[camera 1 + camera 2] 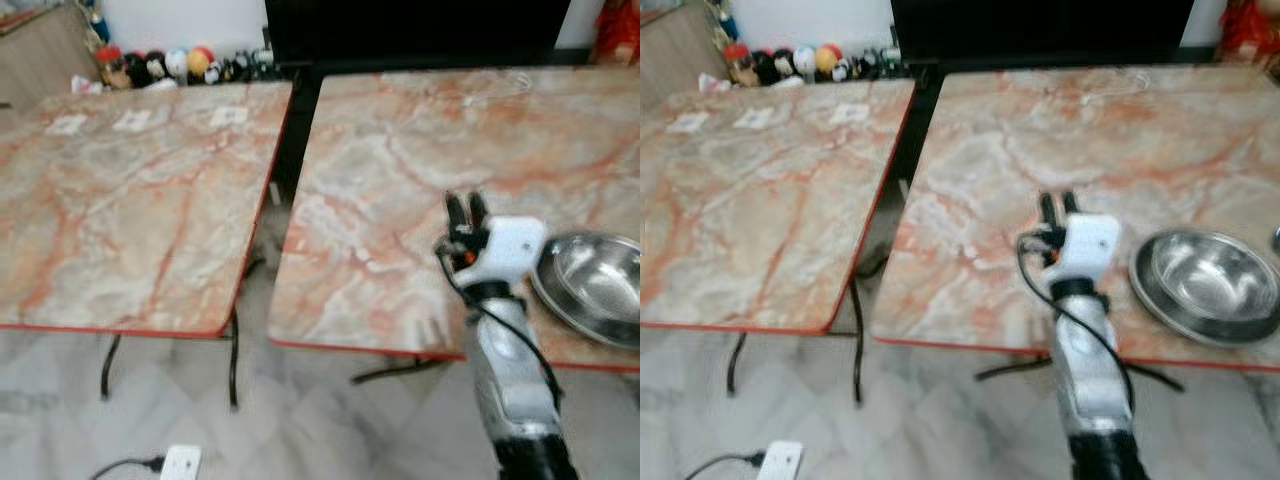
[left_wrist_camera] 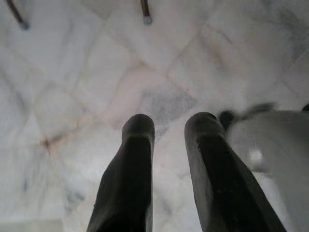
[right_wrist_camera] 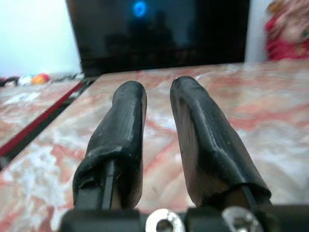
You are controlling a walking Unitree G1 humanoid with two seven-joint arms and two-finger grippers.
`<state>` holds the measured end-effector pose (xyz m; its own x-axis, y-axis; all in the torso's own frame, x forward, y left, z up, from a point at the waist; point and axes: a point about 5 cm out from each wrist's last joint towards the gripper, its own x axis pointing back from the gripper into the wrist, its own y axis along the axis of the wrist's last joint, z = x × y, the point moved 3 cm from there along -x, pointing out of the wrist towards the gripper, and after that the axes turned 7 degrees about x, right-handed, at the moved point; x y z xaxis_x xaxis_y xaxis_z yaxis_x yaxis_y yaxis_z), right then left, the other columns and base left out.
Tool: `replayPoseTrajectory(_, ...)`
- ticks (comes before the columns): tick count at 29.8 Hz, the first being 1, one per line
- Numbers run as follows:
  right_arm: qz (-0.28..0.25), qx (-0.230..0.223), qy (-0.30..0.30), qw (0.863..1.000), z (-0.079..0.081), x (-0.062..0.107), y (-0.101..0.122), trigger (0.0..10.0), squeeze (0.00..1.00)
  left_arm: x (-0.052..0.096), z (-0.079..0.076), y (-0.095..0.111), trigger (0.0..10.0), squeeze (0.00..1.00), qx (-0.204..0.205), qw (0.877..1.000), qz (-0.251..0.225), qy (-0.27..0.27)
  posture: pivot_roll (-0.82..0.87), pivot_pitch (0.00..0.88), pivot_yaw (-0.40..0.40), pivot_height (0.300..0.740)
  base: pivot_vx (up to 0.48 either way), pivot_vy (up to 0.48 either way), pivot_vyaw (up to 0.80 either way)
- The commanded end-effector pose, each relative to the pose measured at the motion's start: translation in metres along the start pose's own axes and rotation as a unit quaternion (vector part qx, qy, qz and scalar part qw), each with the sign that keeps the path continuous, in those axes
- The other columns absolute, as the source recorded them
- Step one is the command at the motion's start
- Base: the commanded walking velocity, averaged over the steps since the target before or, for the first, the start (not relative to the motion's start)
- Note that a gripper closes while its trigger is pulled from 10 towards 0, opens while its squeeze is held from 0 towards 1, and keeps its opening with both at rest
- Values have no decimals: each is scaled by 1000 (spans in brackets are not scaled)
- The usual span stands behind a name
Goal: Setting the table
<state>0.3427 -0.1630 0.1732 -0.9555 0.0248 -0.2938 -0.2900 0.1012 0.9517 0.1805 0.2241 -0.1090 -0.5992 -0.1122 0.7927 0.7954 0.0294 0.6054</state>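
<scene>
- Two marble-patterned tables with red edging stand side by side, a narrow gap between them: the left table [image 1: 130, 200] and the right table [image 1: 400, 180].
- A black television [image 1: 410, 30] stands against the wall past the far edge of the right table.
- The pale tiled floor [image 1: 300, 420] shows below the near edges of both tables.
- A steel bowl [image 1: 592, 285] sits empty at the near right corner of the right table, close to the near edge.
- The right gripper [image 1: 466, 208] hangs over the right table just left of the bowl, near the near edge, its fingers slightly parted and empty.
- The left gripper [image 2: 166, 130] hangs idle over the floor, fingers a little apart, holding nothing.
- Small round figurines [image 1: 165, 65] line a raised ledge past the left table's far edge.
- Three white cards [image 1: 135, 120] lie along the left table's far edge.
</scene>
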Motion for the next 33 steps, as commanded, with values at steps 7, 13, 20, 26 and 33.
replayPoseTrajectory(7,-18,6,30,999,18,-2,8,10000,0,1,8,-1,10000,0,-6,1000,2,7,-74,3,48,740,0,480,0)
replayPoseTrajectory(13,-18,14,24,999,9,-5,7,10000,0,1,7,-2,10000,0,-5,1000,2,7,-78,0,43,740,0,480,0)
replayPoseTrajectory(20,-21,12,31,999,15,-7,8,10000,0,0,5,2,10000,0,-3,1000,-3,5,-74,0,36,740,0,480,0)
replayPoseTrajectory(26,-19,8,36,999,18,-8,7,10000,0,0,5,3,10000,0,-2,1000,-5,6,-75,0,37,740,0,480,0)
replayPoseTrajectory(33,-9,8,34,999,18,-6,1,10000,0,0,5,4,10000,0,-1,1000,-9,5,-78,0,39,740,0,453,0)
